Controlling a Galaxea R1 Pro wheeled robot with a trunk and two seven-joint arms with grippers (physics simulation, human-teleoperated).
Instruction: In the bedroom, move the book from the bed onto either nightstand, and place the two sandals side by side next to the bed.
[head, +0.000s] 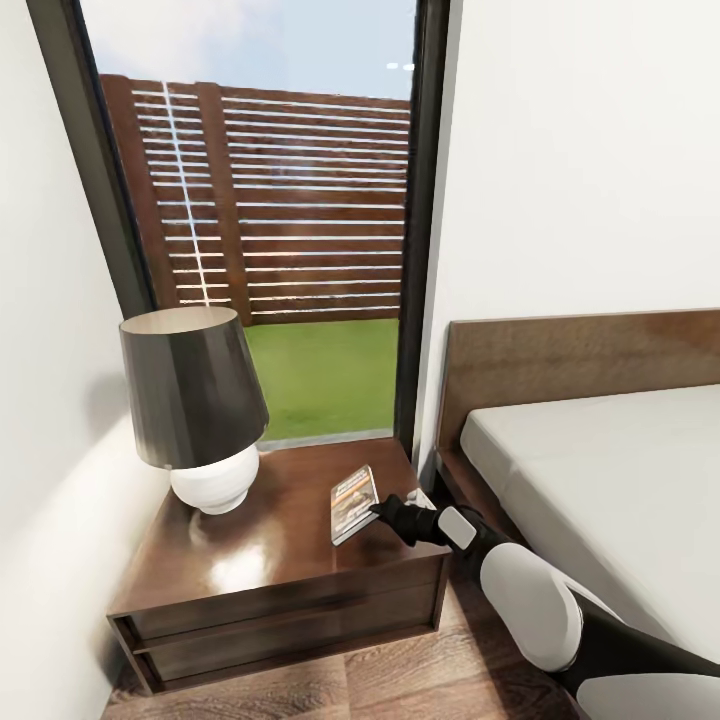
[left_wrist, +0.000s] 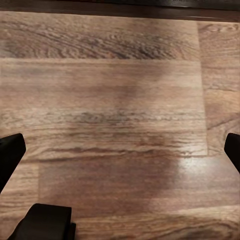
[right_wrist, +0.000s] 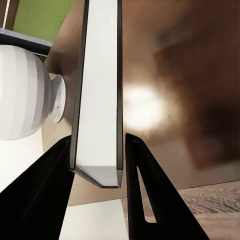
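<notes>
Right gripper (head: 378, 514) fingers (right_wrist: 47, 190) clamp the book (head: 352, 503); left gripper (left_wrist: 120, 150) spread wide

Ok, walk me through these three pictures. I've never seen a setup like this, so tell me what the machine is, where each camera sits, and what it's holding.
This is a simulated wheeled robot with two arms, each ending in a two-finger gripper.

The head view looks down from its head. You see a dark wooden nightstand with a lamp on it, a tall window behind, and the bed to the side. The right gripper reaches over the nightstand, pinching the book by its edge.

The right wrist view is from a camera on that arm: the two black fingers squeeze the book's white page edge, with the lamp's white base beside it.

The left wrist view looks down at the wood-plank floor; the left gripper's dark fingertips stand wide apart, holding nothing.
</notes>
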